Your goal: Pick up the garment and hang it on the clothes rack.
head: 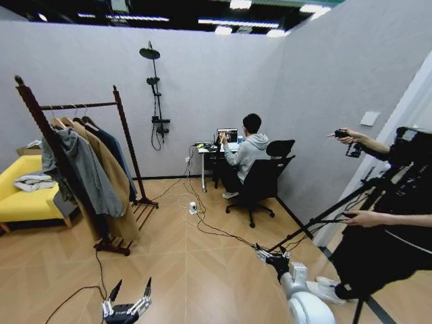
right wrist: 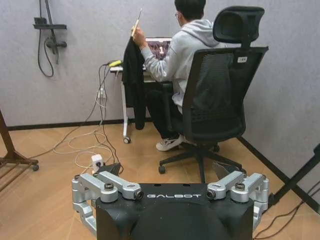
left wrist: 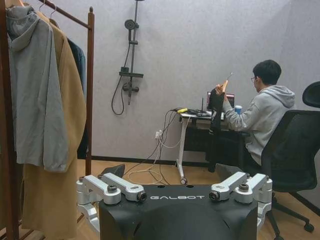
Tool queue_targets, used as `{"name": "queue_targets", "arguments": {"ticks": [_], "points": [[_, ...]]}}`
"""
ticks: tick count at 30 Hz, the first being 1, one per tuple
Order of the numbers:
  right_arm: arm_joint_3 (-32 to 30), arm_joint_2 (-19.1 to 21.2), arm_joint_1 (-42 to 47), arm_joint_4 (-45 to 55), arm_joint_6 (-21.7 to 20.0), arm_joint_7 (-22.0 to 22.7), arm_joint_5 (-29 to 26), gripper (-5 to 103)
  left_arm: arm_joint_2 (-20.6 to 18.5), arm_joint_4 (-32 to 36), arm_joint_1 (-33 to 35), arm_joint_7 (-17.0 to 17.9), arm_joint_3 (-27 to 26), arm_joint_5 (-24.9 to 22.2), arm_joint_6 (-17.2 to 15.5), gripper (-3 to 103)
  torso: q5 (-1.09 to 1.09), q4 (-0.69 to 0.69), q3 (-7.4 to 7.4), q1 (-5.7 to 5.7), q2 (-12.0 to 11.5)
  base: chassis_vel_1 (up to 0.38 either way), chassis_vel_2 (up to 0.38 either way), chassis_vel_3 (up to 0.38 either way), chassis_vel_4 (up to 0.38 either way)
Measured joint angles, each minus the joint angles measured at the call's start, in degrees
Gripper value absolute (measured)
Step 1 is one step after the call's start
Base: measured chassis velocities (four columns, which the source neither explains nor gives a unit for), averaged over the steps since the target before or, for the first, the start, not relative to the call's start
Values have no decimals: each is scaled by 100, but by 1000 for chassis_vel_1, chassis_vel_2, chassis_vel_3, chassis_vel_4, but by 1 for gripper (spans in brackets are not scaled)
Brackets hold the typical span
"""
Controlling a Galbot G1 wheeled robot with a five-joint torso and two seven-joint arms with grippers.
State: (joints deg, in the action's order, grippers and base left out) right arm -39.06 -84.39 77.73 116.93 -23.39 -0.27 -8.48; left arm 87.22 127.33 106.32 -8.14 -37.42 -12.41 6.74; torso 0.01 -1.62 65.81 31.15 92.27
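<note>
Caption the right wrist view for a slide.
Seated person's hand holds up the black garment on its hanger beside the desk; right gripper open at about desk height.

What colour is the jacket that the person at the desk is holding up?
Black. The garment hangs from a light wooden hanger; the right wrist view shows it best.

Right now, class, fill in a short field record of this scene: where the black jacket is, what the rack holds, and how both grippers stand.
garment: short black jacket on a light wooden hanger, held up by a seated person's hand at the desk
clothes rack: tall dark reddish-brown wooden rack beside a yellow sofa
on rack: grey hooded coat, tan coat, dark coat behind
left gripper: at about desk height, open, empty
right gripper: at about desk height, open, empty
floor: cables and power strip
</note>
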Motion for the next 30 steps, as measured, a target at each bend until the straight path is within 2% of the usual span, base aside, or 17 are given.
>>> {"name": "queue_targets", "arguments": {"ticks": [1, 3, 4, 5, 7, 8, 10, 11, 14, 18, 21, 24, 30], "points": [[67, -183, 52, 359, 110, -219, 338, 100, 0, 0, 0, -3, 2, 0, 0, 100, 0, -2, 0, 0, 0, 0, 0, 0, 0], [91, -247, 60, 496, 165, -302, 454, 100, 1, 0, 0, -4, 1, 0, 0, 100, -3, 3, -1, 0, 1, 0, 0, 0, 0], [97, -296, 87, 588, 203, -357, 558, 100, 1, 0, 0, -1, 2, 0, 0, 100, -8, 0, -1, -1, 1, 0, 0, 0, 0], [129, -295, 79, 677, 219, -483, 625, 100, 1, 0, 0, 2, -1, 0, 0, 100, 5, -1, 0, -1, 1, 0, 0, 0, 0], [181, -228, 19, 852, 271, -637, 674, 100, 0, 0, 0, 0, 1, 0, 0, 100, 2, -3, 0, 0, 1, 0, 0, 0, 0], [202, -172, -62, 956, 391, -739, 733, 100, 1, 0, 0, 0, 1, 0, 0, 100, -11, 3, -2, -1, 2, 0, 0, 0, 0], [215, -159, -73, 926, 520, -831, 779, 100, 0, 0, 0, 0, 0, 0, 0, 100, -6, 1, -2, -2, 2, 0, 0, 0, 0], [211, -153, -91, 861, 764, -951, 826, 100, 0, 0, 0, 2, -1, 0, 0, 100, 4, 2, 0, -1, 1, 0, 0, 0, 0], [183, -110, -8, 818, 1204, -1096, 851, 100, 1, 0, 0, 0, 1, 0, 0, 100, -2, 1, -1, -1, 1, 0, 0, 0, 0], [128, -95, 79, 883, 1329, -1142, 853, 100, 1, 0, 0, 0, 1, 0, 0, 100, -2, 0, 0, -1, 1, 0, 0, 0, 0], [-1, 40, 87, 797, 1699, -1366, 822, 100, 0, 0, 0, 0, 0, 0, 0, 100, -2, -1, -1, -1, 1, 0, 0, 0, 0], [-32, 123, 44, 690, 1838, -1383, 777, 100, 0, 0, 0, 0, 0, 0, 0, 100, -1, 0, -1, -1, 1, 0, 0, 0, 0], [29, 74, -8, 444, 1913, -998, 665, 100, 0, 0, 0, 0, 0, 0, 0, 100, -1, 0, 0, 0, 0, 0, 0, 0, 0]]}}
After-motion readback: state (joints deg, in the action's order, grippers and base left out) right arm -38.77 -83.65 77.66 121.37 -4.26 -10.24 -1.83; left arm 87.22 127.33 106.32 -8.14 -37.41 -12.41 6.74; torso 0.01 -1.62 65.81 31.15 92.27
